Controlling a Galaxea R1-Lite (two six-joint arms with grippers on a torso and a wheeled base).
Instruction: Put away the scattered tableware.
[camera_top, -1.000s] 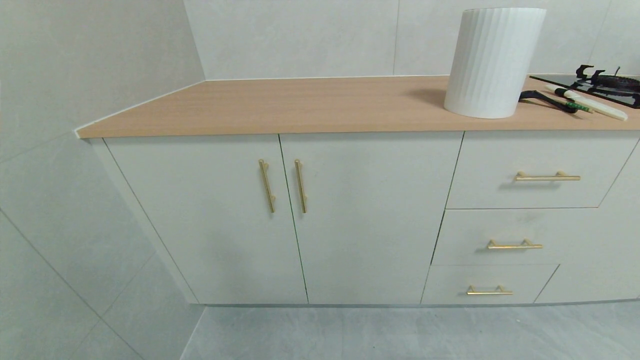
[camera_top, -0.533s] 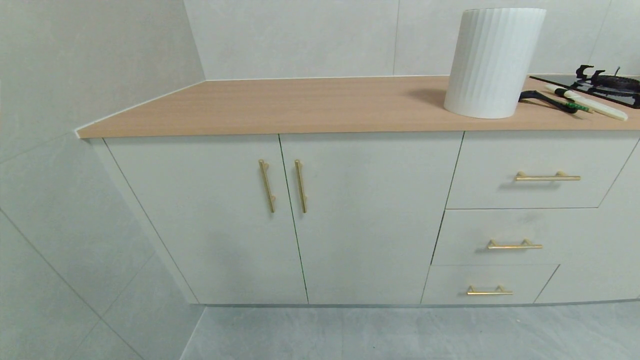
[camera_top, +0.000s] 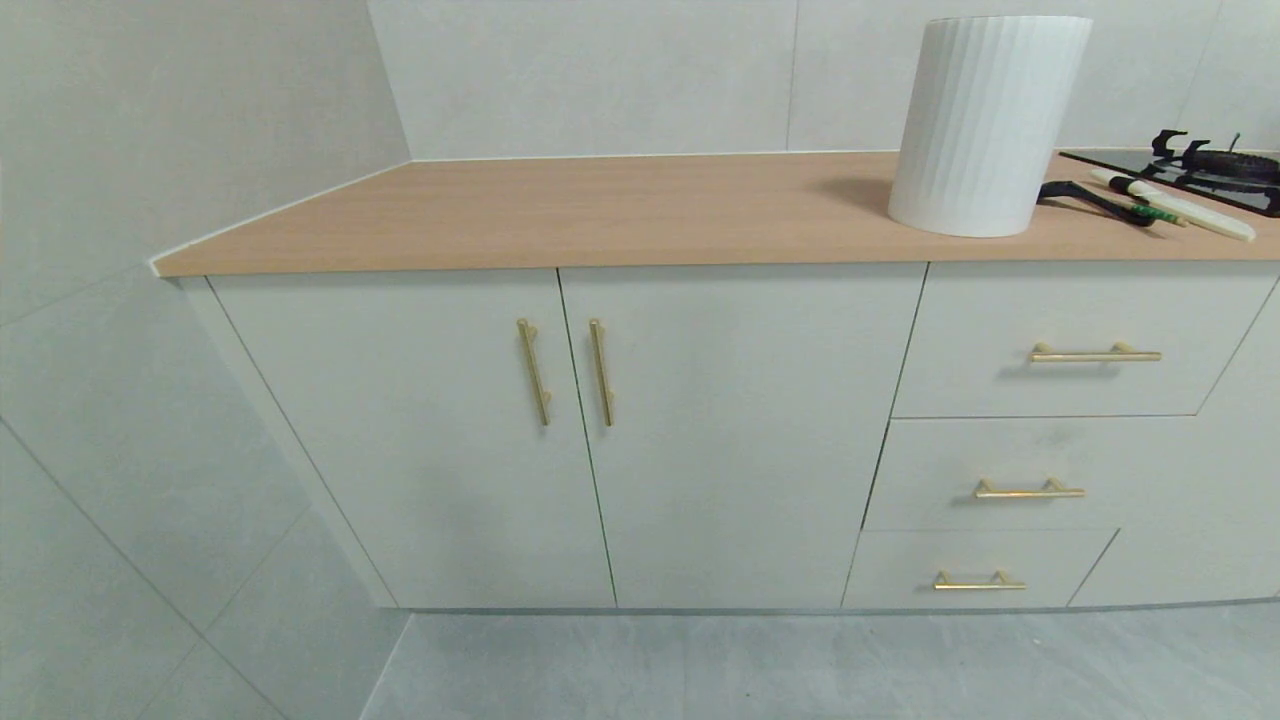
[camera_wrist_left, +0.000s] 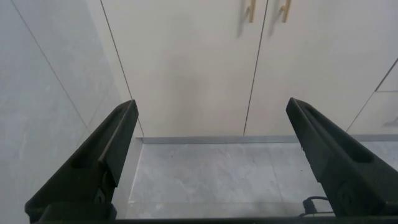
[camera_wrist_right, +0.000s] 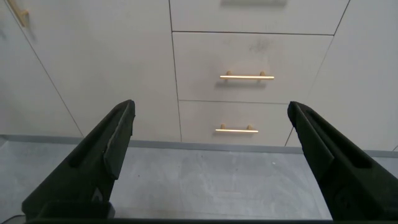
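Nothing has shifted since a second ago. We see the scattered utensils (camera_top: 1180, 208) lying on the countertop (camera_top: 600, 210), just beside the white ribbed container (camera_top: 985, 125) and near the stove (camera_top: 1215, 165). Our left gripper (camera_wrist_left: 211, 109) hangs spread wide before the cabinet doors (camera_wrist_left: 186, 62). Our right gripper (camera_wrist_right: 211, 107), equally spread, faces the drawers (camera_wrist_right: 249, 62).

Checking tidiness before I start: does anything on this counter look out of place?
A black-handled utensil and a white utensil lie loose on the countertop beside the white ribbed container, next to the hob.
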